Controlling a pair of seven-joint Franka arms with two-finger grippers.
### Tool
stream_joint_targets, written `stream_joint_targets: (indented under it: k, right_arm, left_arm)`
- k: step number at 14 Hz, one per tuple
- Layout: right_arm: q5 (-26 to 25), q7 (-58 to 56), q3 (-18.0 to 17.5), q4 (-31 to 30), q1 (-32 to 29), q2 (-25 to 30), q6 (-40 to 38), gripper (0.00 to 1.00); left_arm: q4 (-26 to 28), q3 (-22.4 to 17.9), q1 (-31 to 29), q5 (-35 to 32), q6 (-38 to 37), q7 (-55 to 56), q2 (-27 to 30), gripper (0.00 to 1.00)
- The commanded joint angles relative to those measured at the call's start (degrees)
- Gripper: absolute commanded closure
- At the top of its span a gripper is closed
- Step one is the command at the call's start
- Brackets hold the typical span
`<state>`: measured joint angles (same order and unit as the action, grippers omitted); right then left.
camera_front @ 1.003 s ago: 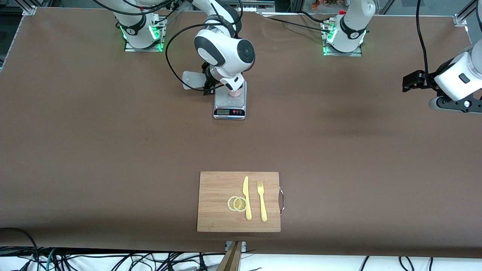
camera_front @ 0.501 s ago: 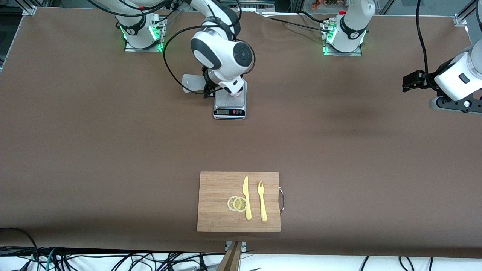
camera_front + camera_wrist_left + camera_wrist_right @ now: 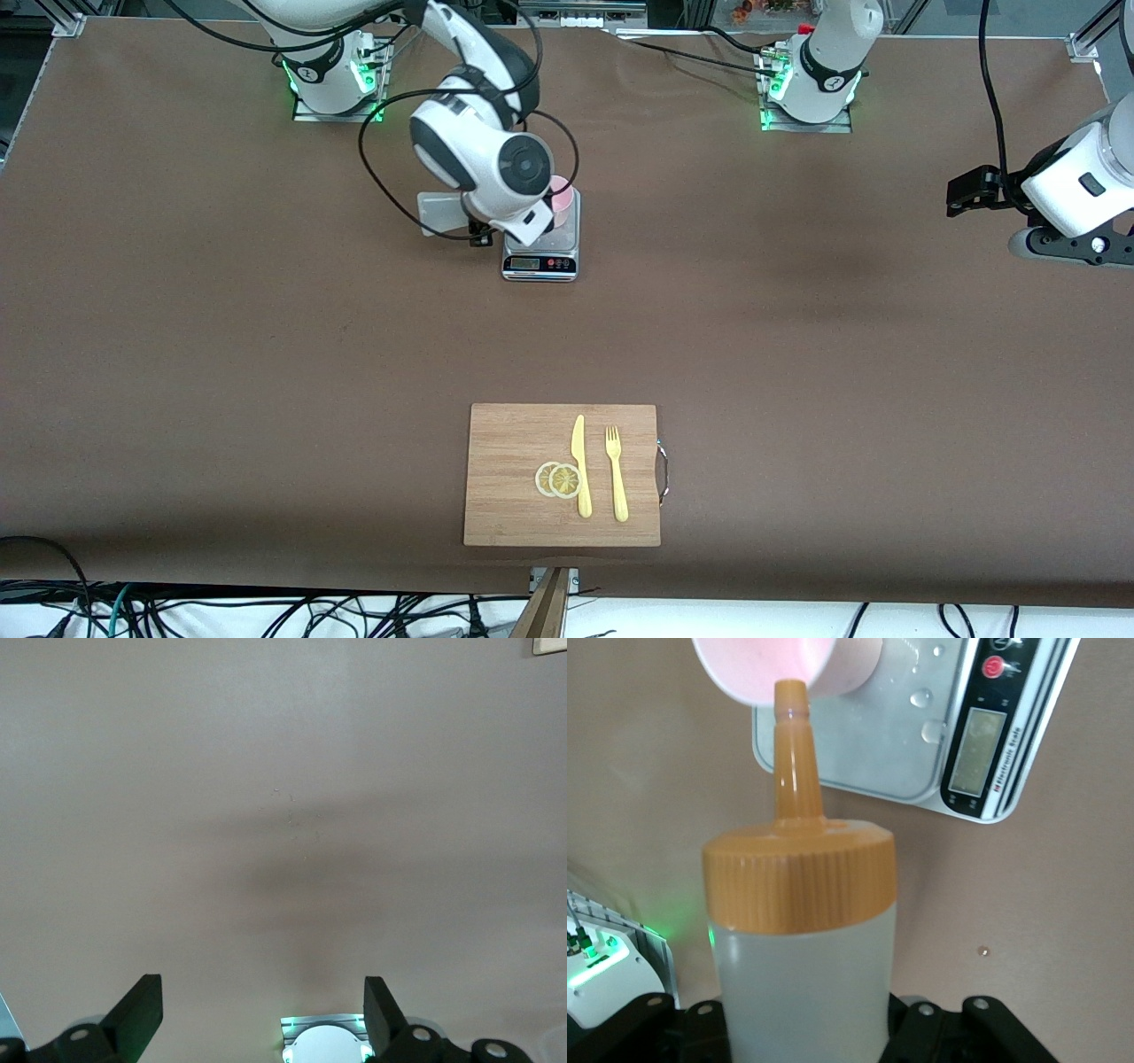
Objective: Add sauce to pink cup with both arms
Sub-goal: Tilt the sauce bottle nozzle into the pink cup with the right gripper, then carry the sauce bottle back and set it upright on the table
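The sauce bottle (image 3: 799, 930) is tipped with its orange nozzle at the rim of the pink cup (image 3: 561, 197), which stands on a scale (image 3: 541, 248). The right end effector (image 3: 806, 1028) is clamped on the bottle, at the cup's 9 o'clock in the front view. The left end effector (image 3: 263, 1014) waits with fingers apart over bare table (image 3: 797, 337) at the left arm's end.

Both arms: glossy white rounded link shells, dark grey/black bands at the joints. Right arm (image 3: 483, 155) has a round dark cap on its wrist joint and loose black cables looping around it. Left arm (image 3: 1076, 182) carries a black bracket on one side, black cable rising from it. Bases: white columns with a black ring, green lights glowing at the mounting plates. Left pincer (image 3: 264, 1014): black, wedge-shaped fingers (image 3: 142, 1005), round screw heads on its body.
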<state>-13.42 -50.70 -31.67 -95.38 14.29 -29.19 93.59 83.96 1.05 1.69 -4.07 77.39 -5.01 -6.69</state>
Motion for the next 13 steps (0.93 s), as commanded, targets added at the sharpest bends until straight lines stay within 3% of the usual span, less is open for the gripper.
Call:
stream_joint_targets:
  k: [1, 8, 10, 13]
  right_arm:
    - [7.33, -10.87, -0.41, -0.51, -7.05, 4.31, 0.63, 1.00]
    - [25.60, -38.64, 0.29, -1.30, -26.48, 5.73, 0.90, 1.00]
    - [33.24, -46.90, 4.40, -2.61, -29.05, 5.64, 0.37, 1.00]
    - [46.51, -60.43, 13.72, -5.42, -30.10, 4.24, -2.87, 1.00]
  left_arm:
    - [-2.22, 0.26, -0.37, 0.38, -1.11, -1.14, -1.05, 0.00]
    - [-2.22, 0.26, -0.37, 0.47, -1.11, -1.14, -1.05, 0.00]
    - [-2.22, 0.26, -0.37, 0.47, -1.11, -1.14, -1.05, 0.00]
    - [-2.22, 0.26, -0.37, 0.47, -1.11, -1.14, -1.05, 0.00]
